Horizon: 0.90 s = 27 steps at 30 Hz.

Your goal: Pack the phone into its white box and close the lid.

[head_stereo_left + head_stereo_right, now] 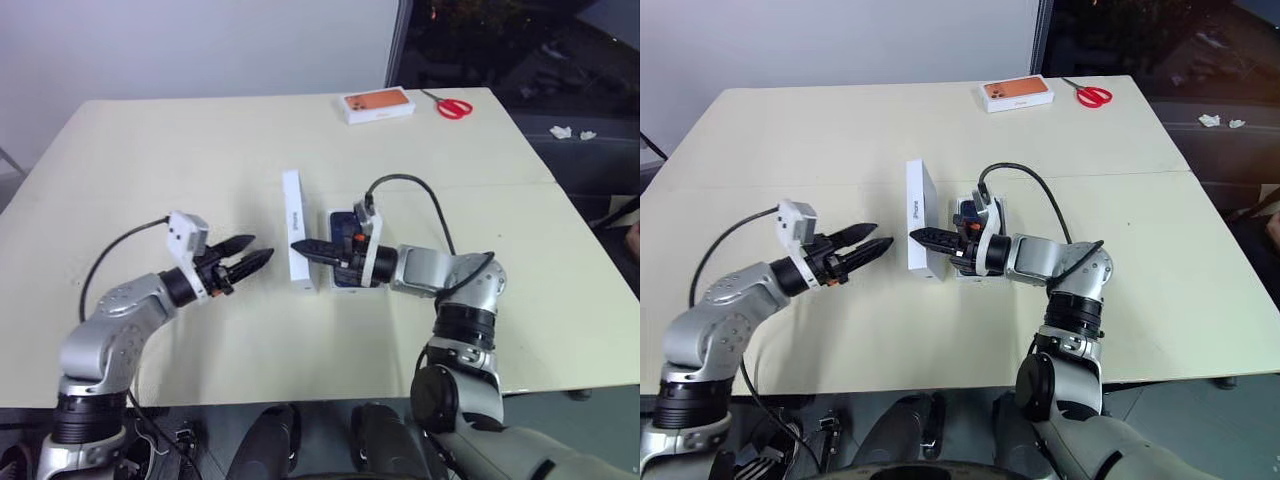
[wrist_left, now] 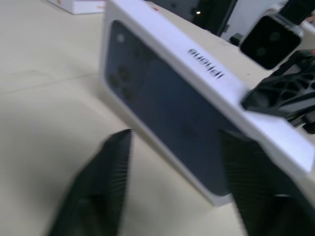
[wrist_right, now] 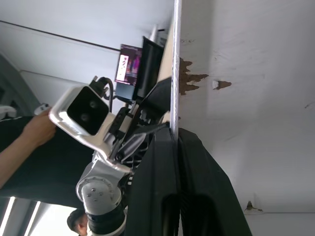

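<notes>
1. Lid of the phone box is held up on its long edge over the middle of the cream table, its printed dark blue face toward the left gripper.
2. Right gripper pinches the lid's rim wall, one finger inside the hollow and one outside, nearly closed on the thin wall.
3. Left gripper hovers just beside the lid's printed face, its two fingers partly spread and touching nothing.
4. White box lies flat just to the right of the lid, under the right wrist, with the dark phone in it.
5. Orange-printed box and red-handled scissors lie at the far edge of the table, well apart from the lid.
</notes>
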### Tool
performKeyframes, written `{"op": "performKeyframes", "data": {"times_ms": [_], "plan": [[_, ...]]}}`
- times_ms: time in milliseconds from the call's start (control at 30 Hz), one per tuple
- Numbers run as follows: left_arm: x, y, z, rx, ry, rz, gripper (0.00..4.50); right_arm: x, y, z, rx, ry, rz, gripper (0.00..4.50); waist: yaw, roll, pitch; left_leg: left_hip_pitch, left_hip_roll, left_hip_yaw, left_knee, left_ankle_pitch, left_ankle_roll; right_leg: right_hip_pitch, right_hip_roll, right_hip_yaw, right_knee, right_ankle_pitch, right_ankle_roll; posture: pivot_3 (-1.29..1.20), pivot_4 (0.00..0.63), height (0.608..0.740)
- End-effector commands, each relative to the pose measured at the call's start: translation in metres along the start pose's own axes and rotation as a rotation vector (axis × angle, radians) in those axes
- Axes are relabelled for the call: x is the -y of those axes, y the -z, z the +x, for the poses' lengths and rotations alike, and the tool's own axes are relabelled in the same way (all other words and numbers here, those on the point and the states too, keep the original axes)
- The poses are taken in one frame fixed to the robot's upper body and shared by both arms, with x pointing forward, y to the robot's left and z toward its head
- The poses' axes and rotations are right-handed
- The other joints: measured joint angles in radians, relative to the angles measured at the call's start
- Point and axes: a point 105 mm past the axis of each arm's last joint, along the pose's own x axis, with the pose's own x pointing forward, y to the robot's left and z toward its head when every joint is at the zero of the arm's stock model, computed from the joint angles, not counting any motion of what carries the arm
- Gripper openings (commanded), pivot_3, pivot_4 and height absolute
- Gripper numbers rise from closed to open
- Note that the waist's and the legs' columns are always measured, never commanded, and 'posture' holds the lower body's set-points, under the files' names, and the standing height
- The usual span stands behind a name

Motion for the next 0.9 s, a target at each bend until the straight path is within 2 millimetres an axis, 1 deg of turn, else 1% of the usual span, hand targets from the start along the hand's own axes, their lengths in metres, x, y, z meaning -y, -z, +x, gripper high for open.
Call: {"op": "performKeyframes", "data": {"times_ms": [33, 67, 100, 133, 200, 267, 333, 400, 467, 533, 600, 700, 767, 833, 867, 900], "plan": [[0.005, 0.017, 0.022, 0.001, 0.022, -0.001, 0.79, -0.001, -0.013, -0.006, 0.039, 0.026, -0.021, 1.83, 0.006, 0.001, -0.001, 0.000, 0.000, 0.000, 0.000, 0.000, 0.000, 0.001, 0.000, 0.000, 0.000, 0.000, 0.000, 0.00, 0.150, 0.740], [0.008, 0.020, 0.029, 0.006, 0.033, -0.006, 0.30, 0.000, -0.016, -0.008, 0.044, 0.037, -0.026, 2.33, 0.005, 0.000, 0.000, 0.000, 0.000, 0.000, 0.001, 0.000, 0.000, 0.001, 0.000, -0.001, 0.000, 0.000, 0.000, 0.00, 0.150, 0.740], [0.010, 0.020, 0.033, 0.013, 0.040, -0.010, 0.00, 0.001, -0.017, -0.009, 0.047, 0.043, -0.031, 2.88, 0.005, 0.000, 0.000, 0.000, 0.000, 0.000, 0.001, 0.000, 0.000, 0.001, 0.000, -0.001, 0.000, 0.000, 0.000, 0.00, 0.150, 0.740], [0.013, 0.019, 0.037, 0.025, 0.050, -0.007, 0.00, 0.002, -0.019, -0.012, 0.049, 0.070, -0.055, 3.36, 0.004, 0.000, 0.000, 0.000, -0.001, 0.000, 0.001, 0.000, 0.000, 0.001, 0.000, 0.000, 0.000, 0.000, 0.000, 0.00, 0.150, 0.740], [0.016, 0.015, 0.043, 0.047, 0.063, -0.013, 0.00, 0.003, -0.029, -0.019, 0.082, 0.109, -0.102, 4.47, 0.003, 0.000, 0.000, 0.000, 0.000, 0.000, 0.000, 0.000, 0.000, 0.001, 0.000, 0.000, 0.000, 0.000, 0.000, 0.00, 0.150, 0.740], [0.017, 0.011, 0.048, 0.062, 0.066, 0.000, 0.00, -0.003, -0.047, -0.035, 0.124, 0.141, -0.187, 4.47, 0.004, 0.000, 0.000, 0.000, 0.000, 0.000, 0.001, 0.000, 0.000, 0.001, 0.000, -0.001, 0.000, 0.000, 0.000, 0.00, 0.150, 0.740], [0.017, 0.009, 0.052, 0.067, 0.072, 0.000, 0.00, -0.006, -0.058, -0.047, 0.142, 0.162, -0.241, 4.47, 0.004, 0.000, 0.000, 0.000, 0.000, 0.000, 0.001, 0.000, 0.001, 0.001, 0.000, -0.001, 0.000, 0.000, 0.000, 0.00, 0.150, 0.740], [0.022, 0.006, 0.057, 0.074, 0.099, 0.001, 0.00, -0.015, -0.071, -0.065, 0.160, 0.196, -0.354, 4.47, 0.003, 0.000, 0.000, 0.000, 0.000, 0.000, 0.001, 0.000, 0.001, 0.001, 0.000, -0.001, -0.001, 0.000, 0.000, 0.00, 0.150, 0.740], [0.027, 0.005, 0.061, 0.068, 0.132, -0.004, 0.00, -0.026, -0.084, -0.084, 0.165, 0.250, -0.545, 4.47, 0.004, 0.000, 0.000, 0.000, 0.000, 0.001, 0.001, -0.001, 0.002, 0.001, 0.000, -0.002, -0.002, 0.000, 0.000, 0.00, 0.150, 0.740], [0.029, 0.006, 0.063, 0.061, 0.145, -0.017, 0.00, -0.029, -0.093, -0.093, 0.166, 0.278, -0.641, 4.47, 0.004, 0.000, 0.001, 0.000, 0.000, 0.001, 0.001, -0.001, 0.003, 0.002, 0.001, -0.002, -0.002, 0.000, 0.001, 0.00, 0.150, 0.740], [0.031, 0.009, 0.069, 0.055, 0.155, -0.011, 0.00, -0.029, -0.095, -0.095, 0.128, 0.322, -0.797, 4.47, 0.001, 0.000, 0.001, 0.000, 0.000, 0.001, 0.002, -0.001, 0.003, 0.003, 0.001, -0.002, -0.002, 0.000, 0.001, 0.00, 0.150, 0.740], [0.041, 0.011, 0.084, 0.052, 0.199, -0.037, 0.00, -0.026, -0.094, -0.089, 0.106, 0.325, -0.867, 4.47, 0.001, -0.001, 0.001, 0.002, 0.001, 0.002, 0.002, -0.001, 0.003, 0.004, 0.002, -0.002, -0.002, 0.000, 0.001, 0.00, 0.150, 0.740], [0.046, 0.012, 0.090, 0.046, 0.216, -0.024, 0.00, -0.016, -0.093, -0.086, 0.078, 0.378, -0.948, 4.47, 0.005, -0.001, 0.001, 0.001, 0.001, 0.001, 0.002, -0.001, 0.003, 0.004, 0.002, -0.002, -0.002, 0.000, 0.001, 0.00, 0.150, 0.740], [0.048, 0.011, 0.090, 0.048, 0.219, -0.017, 0.00, -0.004, -0.092, -0.084, 0.029, 0.456, -1.063, 4.47, 0.006, -0.001, 0.001, 0.001, 0.001, 0.001, 0.002, -0.001, 0.003, 0.003, 0.001, -0.002, -0.002, 0.000, 0.001, 0.00, 0.150, 0.740], [0.045, 0.010, 0.086, 0.048, 0.212, -0.016, 0.00, 0.001, -0.091, -0.083, 0.012, 0.483, -1.115, 4.47, 0.006, -0.002, 0.001, 0.000, 0.000, 0.002, 0.002, -0.001, 0.003, 0.003, 0.001, -0.002, -0.002, 0.000, 0.001, 0.00, 0.150, 0.740], [0.043, 0.010, 0.083, 0.044, 0.201, -0.012, 0.00, 0.003, -0.091, -0.083, 0.002, 0.494, -1.145, 4.24, 0.007, -0.002, 0.001, 0.000, 0.000, 0.002, 0.002, -0.001, 0.003, 0.003, 0.000, -0.002, -0.002, 0.000, 0.001, 0.00, 0.150, 0.740]]}}
